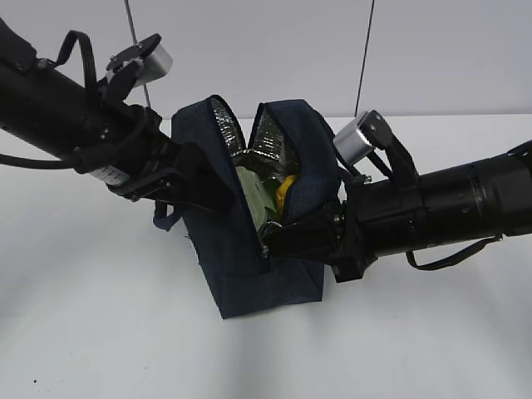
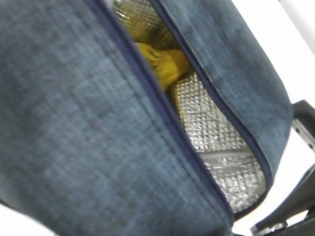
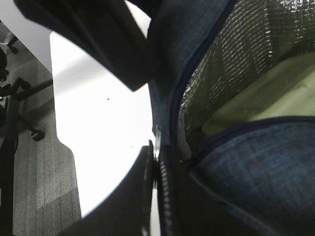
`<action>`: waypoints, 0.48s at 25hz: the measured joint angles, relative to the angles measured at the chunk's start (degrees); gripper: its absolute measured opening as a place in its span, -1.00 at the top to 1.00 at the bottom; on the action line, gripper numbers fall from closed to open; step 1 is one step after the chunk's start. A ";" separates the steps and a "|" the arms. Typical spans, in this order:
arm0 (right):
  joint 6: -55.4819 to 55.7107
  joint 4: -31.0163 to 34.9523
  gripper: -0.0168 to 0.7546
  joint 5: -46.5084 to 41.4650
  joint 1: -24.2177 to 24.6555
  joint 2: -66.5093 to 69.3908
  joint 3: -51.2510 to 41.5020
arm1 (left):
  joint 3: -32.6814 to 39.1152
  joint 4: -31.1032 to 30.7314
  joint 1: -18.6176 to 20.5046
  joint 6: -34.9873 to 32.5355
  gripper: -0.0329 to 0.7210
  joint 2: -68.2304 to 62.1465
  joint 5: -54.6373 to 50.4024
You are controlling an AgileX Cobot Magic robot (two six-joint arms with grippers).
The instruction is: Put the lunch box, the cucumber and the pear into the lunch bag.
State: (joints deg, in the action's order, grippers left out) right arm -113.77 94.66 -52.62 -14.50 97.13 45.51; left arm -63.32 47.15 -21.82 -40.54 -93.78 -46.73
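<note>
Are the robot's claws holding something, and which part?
Both are on the lunch bag. The left claw presses its left side; the right claw pinches the zipper edge low at the front.

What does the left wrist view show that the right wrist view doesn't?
Left wrist only: the yellow pear lying against the foil lining, well inside the lunch bag.

Right wrist only: the pale green lunch box lid inside the bag, the zipper end at the opening's corner with a dark pincer finger by it, and the white table with floor beyond.

Both: navy fabric, silver lining, bag unzipped.
</note>
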 joint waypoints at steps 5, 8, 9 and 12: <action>0.10 0.21 0.94 0.00 0.00 -1.74 0.00 | 0.00 -1.16 -2.52 0.00 -0.51 0.00 -0.01; 0.10 0.21 0.94 0.00 0.00 -3.13 0.00 | 0.00 -2.81 -2.75 0.00 -0.52 0.00 -0.29; 0.10 0.21 0.94 0.00 0.00 -3.78 0.00 | 0.00 -3.27 -2.75 0.00 -0.52 0.00 -0.57; 0.10 0.52 0.94 0.11 0.00 -5.21 0.00 | 0.00 -3.91 -2.75 0.00 -0.52 0.00 -2.27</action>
State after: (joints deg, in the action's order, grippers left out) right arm -113.67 95.18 -52.51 -14.50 91.92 45.51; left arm -63.32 43.25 -24.57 -40.54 -93.78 -49.01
